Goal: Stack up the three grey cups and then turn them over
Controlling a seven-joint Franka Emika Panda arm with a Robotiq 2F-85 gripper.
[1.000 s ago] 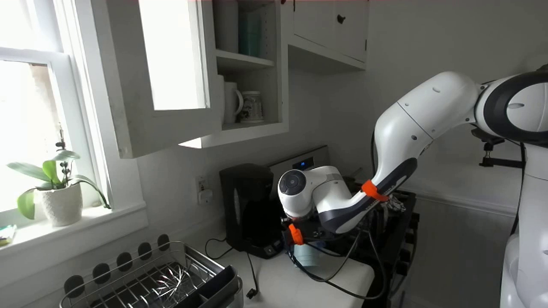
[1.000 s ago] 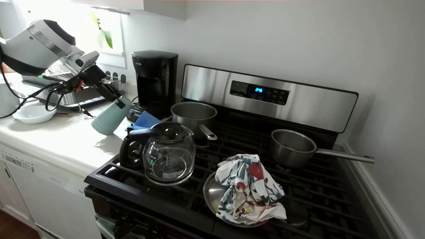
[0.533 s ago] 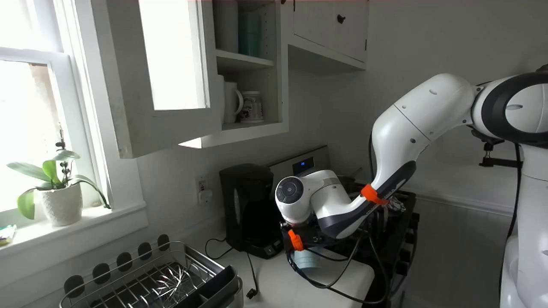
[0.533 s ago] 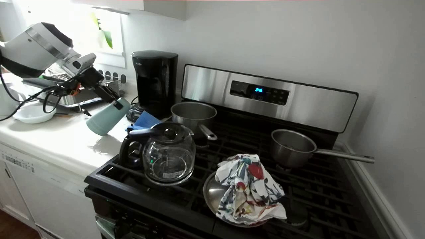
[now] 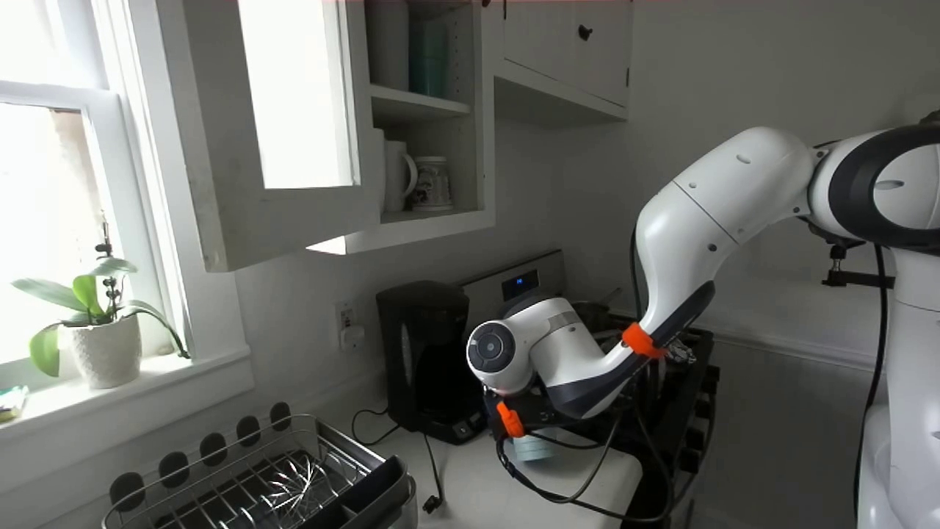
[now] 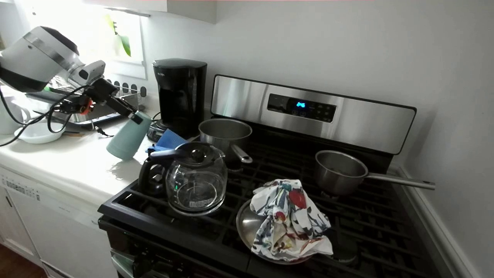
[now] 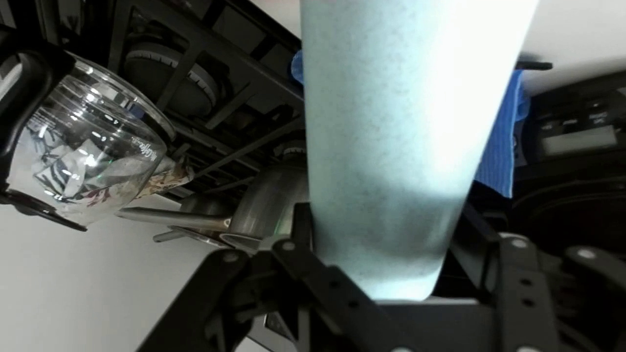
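Your jaws are clamping a pale blue-grey cup [image 6: 129,137], pressing on it from two sides close to its narrower end. In an exterior view, that cup is slanting in the left half of the frame, its gripped end pointing to the upper right and its wider end pointing to the lower left, over the white counter [image 6: 73,160]. (These angles are not settling whether its lower edge is touching the white counter, or whether anything is nesting inside it.) In the wrist view, you are seeing the cup filling the upper middle, slightly right of centre, with its narrow end sitting between the jaws at the bottom of the frame. A blue cloth [image 7: 501,142] is showing behind it, mostly along its right side, while a glass carafe [image 7: 98,142] is taking up the left, apart from the jaws. In an exterior view, the arm [image 5: 683,235] is spanning the right half, and only part of the cup is peeking out below an orange strap [image 5: 510,420], low and just right of centre. In both exterior views, a black coffee maker [image 6: 181,96] is standing near the cup.
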